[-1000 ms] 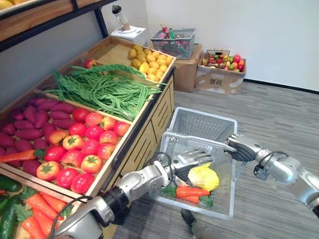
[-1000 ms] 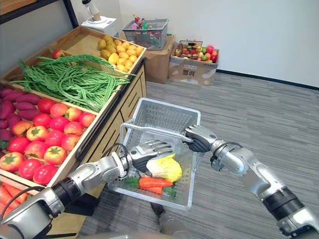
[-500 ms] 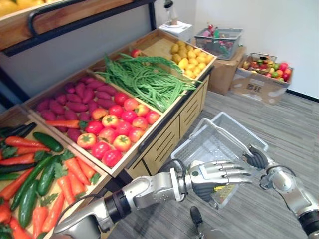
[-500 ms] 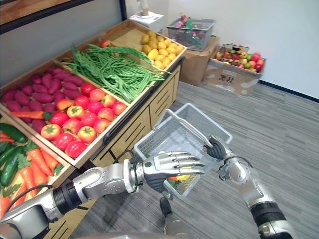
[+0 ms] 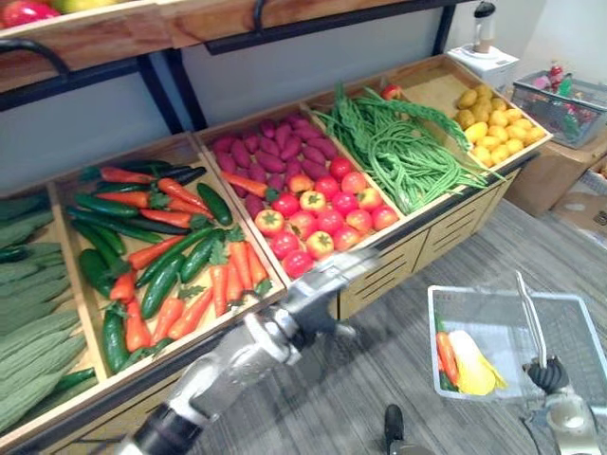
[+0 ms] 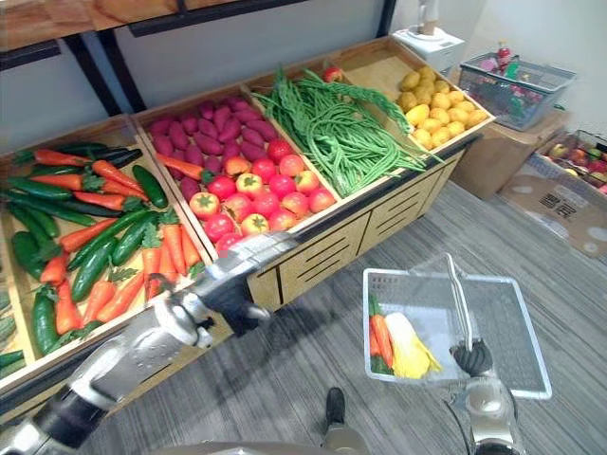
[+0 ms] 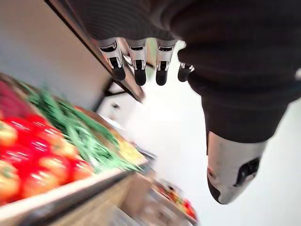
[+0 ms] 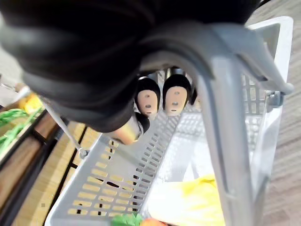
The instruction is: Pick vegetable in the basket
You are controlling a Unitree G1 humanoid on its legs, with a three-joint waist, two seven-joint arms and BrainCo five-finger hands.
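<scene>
The right hand (image 6: 471, 357) was curled tight around the handle (image 6: 458, 289) of a grey basket (image 6: 507, 332). Carrots (image 6: 381, 338) and a yellow leafy vegetable (image 6: 410, 349) lay inside, near that hand. The left hand (image 5: 327, 275) hovered by the tomatoes (image 5: 318, 213) with its fingers straight and empty, well apart from the basket.

A cardboard box (image 6: 491, 157) stands on the grey floor (image 6: 308, 349).

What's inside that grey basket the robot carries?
Orange carrots and a yellow leafy vegetable lie at one end of the basket; the rest is bare. Anything beneath them is covered.
</scene>
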